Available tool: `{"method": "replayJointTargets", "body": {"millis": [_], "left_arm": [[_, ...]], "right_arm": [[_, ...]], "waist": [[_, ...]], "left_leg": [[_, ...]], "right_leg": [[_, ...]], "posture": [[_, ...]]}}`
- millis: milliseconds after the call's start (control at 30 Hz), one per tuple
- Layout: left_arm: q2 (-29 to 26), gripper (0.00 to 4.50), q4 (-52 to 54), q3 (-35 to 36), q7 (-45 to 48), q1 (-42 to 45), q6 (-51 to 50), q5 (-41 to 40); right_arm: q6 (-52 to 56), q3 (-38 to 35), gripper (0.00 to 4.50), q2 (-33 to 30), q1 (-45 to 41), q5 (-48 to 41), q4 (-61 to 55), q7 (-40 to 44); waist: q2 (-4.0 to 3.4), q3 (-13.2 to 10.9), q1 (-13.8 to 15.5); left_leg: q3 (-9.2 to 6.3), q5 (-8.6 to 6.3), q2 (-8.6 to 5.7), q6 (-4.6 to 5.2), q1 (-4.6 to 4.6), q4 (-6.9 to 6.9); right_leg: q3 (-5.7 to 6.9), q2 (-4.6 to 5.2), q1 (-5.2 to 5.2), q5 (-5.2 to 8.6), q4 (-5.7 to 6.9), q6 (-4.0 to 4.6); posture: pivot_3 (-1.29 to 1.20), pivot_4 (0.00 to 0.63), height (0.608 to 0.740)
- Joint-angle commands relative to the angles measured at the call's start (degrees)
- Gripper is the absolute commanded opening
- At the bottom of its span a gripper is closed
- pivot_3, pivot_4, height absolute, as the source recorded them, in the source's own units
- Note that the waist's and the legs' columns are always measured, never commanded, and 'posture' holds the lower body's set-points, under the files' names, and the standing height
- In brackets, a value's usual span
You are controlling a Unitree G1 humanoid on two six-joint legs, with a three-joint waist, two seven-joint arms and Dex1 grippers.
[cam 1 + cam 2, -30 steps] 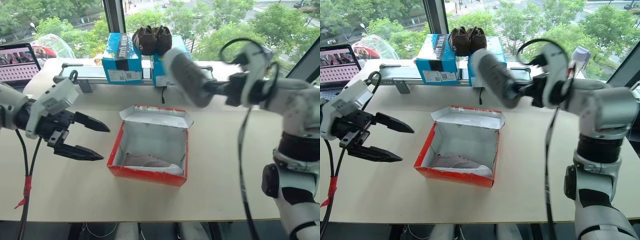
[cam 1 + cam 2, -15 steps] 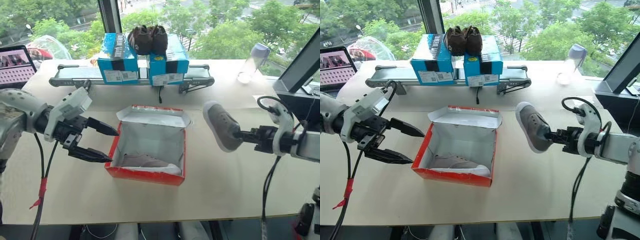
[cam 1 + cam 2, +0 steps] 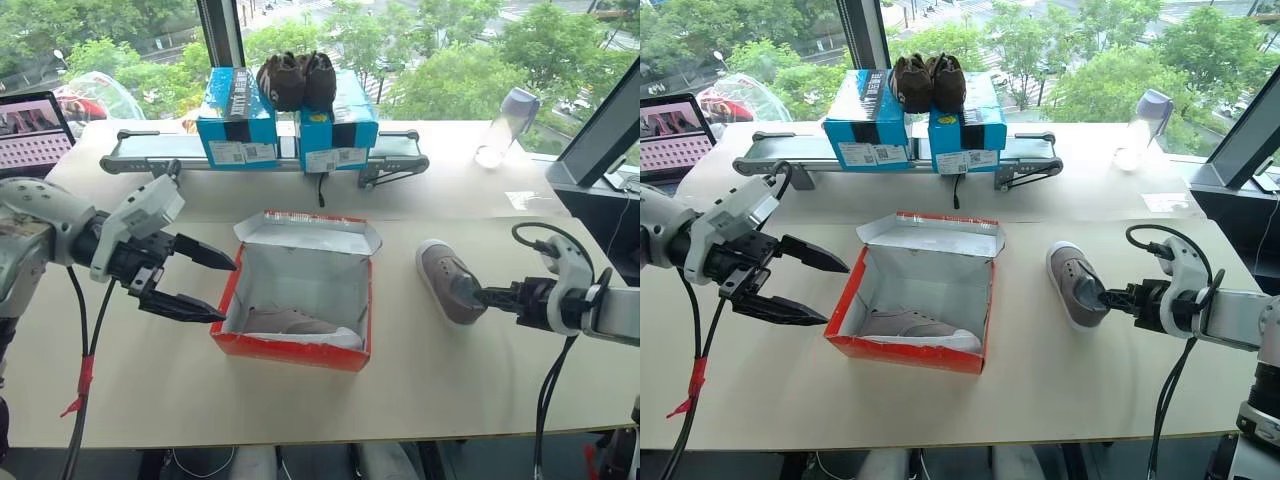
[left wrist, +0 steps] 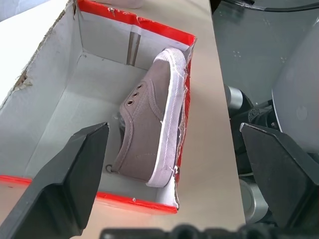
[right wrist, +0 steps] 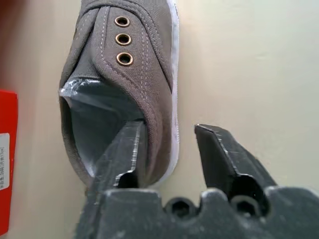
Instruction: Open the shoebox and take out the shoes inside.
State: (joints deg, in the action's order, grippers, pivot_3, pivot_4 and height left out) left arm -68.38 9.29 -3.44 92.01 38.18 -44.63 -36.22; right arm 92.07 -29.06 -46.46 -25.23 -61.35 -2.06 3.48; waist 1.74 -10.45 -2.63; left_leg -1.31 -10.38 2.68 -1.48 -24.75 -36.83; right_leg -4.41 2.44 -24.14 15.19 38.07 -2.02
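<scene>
Fingers (image 5: 132, 149) of the right gripper (image 5: 172, 144) stood parted astride the first shoe's (image 3: 1072, 283) heel wall on the surface (image 3: 1040, 380), releasing it. Left gripper (image 3: 205, 282) gaped open beside the shoebox (image 3: 297, 350); extracting the second shoe (image 4: 149, 134) remained.

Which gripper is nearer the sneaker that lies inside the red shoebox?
Left. The left gripper hovers just beside the shoebox holding that sneaker; the right gripper is across the table at the other sneaker.

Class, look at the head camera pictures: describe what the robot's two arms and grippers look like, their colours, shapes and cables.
Both arms have pale grey-white shells. The left gripper has a white block-shaped housing and two long, pointed black fingers; black cables hang from that arm, one wrapped with red tape. The right gripper has a black body behind a rounded white wrist, with a black cable looping over it.
</scene>
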Motion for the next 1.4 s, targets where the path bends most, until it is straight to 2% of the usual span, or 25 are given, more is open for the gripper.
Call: {"method": "replayJointTargets", "body": {"millis": [33, 67, 133, 267, 367, 467, 533, 833, 1167, 1400], "left_arm": [[-2.2, 4.5, 1.6, 2.7, 0.2, -0.4, -0.5, -0.8], [-2.3, 4.5, 1.6, 2.9, 0.1, -0.5, -0.6, -0.8], [-3.0, 4.5, 1.7, 3.5, 0.0, -0.9, -0.9, -0.9], [-3.9, 4.5, 2.0, 4.5, -0.3, -1.6, -1.2, -1.0], [-4.0, 4.5, 2.1, 4.8, -0.8, -1.8, -1.4, -1.1], [-3.8, 4.5, 2.3, 5.0, -1.3, -1.9, -1.6, -1.2], [-3.9, 4.5, 3.1, 5.7, -1.9, -2.6, -2.0, -1.6], [-7.0, 4.5, 6.5, 12.7, -4.6, -9.7, -4.7, -4.0], [-10.5, 4.5, 10.8, 26.5, -4.1, -25.4, -5.7, -3.9], [-10.5, 4.5, 11.9, 28.7, -5.5, -30.7, -4.2, -2.3]], "right_arm": [[0.4, -1.0, 3.5, -4.1, -4.8, 2.1, -0.1, 2.1], [0.4, -1.1, 3.73, -4.6, -6.1, 2.5, 0.4, 2.6], [0.0, -0.4, 4.48, -6.8, -13.3, 1.8, 1.0, 5.5], [-5.1, 6.1, 4.48, -6.4, -26.1, -0.3, -3.1, 13.8], [-11.2, 14.7, 4.48, -4.2, -29.2, -0.5, -11.0, 24.3], [-7.8, 19.7, 4.48, -0.8, -32.5, -5.4, -10.3, 32.4], [-7.8, 23.7, 4.48, 4.5, -34.1, -6.2, -8.5, 34.7], [-18.7, 45.5, 4.48, 15.9, -36.5, 10.4, -0.5, 42.3], [-28.9, 57.7, 4.48, 26.3, -41.7, 24.6, 10.8, 51.5], [-34.0, 62.6, 4.48, 33.0, -44.1, 31.0, 15.4, 57.7]], "waist": [[-0.02, 0.0, 0.0], [-0.02, 0.0, 0.0], [-0.04, 0.0, -0.1], [-0.22, -0.1, -0.8], [-0.21, -0.1, -0.9], [-0.21, -0.1, -1.1], [-0.2, -0.1, -0.9], [-0.2, -0.1, -0.7], [-0.2, -0.1, -1.3], [-0.21, -0.1, -1.3]], "left_leg": [[0.04, 0.0, 0.0, 0.0, 0.0, 0.0], [0.04, 0.0, 0.0, 0.0, 0.0, 0.0], [0.05, 0.0, 0.0, 0.0, 0.0, 0.0], [0.1, 0.0, 0.02, 0.0, 0.04, 0.04], [0.07, -0.01, 0.12, 0.0, 0.06, 0.13], [0.08, -0.01, 0.12, 0.0, 0.0, 0.11], [0.06, -0.01, 0.11, 0.0, -0.02, 0.09], [0.03, -0.01, 0.12, 0.0, -0.11, 0.0], [-0.01, 0.0, 0.15, -0.01, -0.11, 0.0], [-0.04, 0.0, 0.16, -0.02, -0.12, 0.01]], "right_leg": [[-0.04, 0.0, -0.02, 0.0, 0.0, 0.0], [-0.04, 0.0, -0.02, 0.0, 0.0, 0.0], [-0.05, 0.0, -0.03, 0.0, 0.0, 0.0], [-0.1, -0.01, -0.08, 0.0, 0.01, 0.01], [-0.07, -0.12, -0.08, 0.03, -0.02, 0.04], [-0.07, -0.12, -0.1, 0.02, -0.02, 0.04], [-0.07, -0.12, -0.1, 0.01, 0.0, 0.06], [0.0, -0.11, -0.19, -0.1, 0.04, 0.23], [0.09, -0.11, -0.24, -0.2, 0.11, 0.4], [0.17, -0.11, -0.24, -0.22, 0.13, 0.43]], "posture": [[0.0, 0.15, 0.74], [0.0, 0.15, 0.74], [0.0, 0.15, 0.74], [0.0, 0.15, 0.74], [0.0, 0.15, 0.74], [0.0, 0.15, 0.74], [0.0, 0.15, 0.74], [0.0, 0.15, 0.74], [0.0, 0.15, 0.74], [0.0, 0.15, 0.74]]}}
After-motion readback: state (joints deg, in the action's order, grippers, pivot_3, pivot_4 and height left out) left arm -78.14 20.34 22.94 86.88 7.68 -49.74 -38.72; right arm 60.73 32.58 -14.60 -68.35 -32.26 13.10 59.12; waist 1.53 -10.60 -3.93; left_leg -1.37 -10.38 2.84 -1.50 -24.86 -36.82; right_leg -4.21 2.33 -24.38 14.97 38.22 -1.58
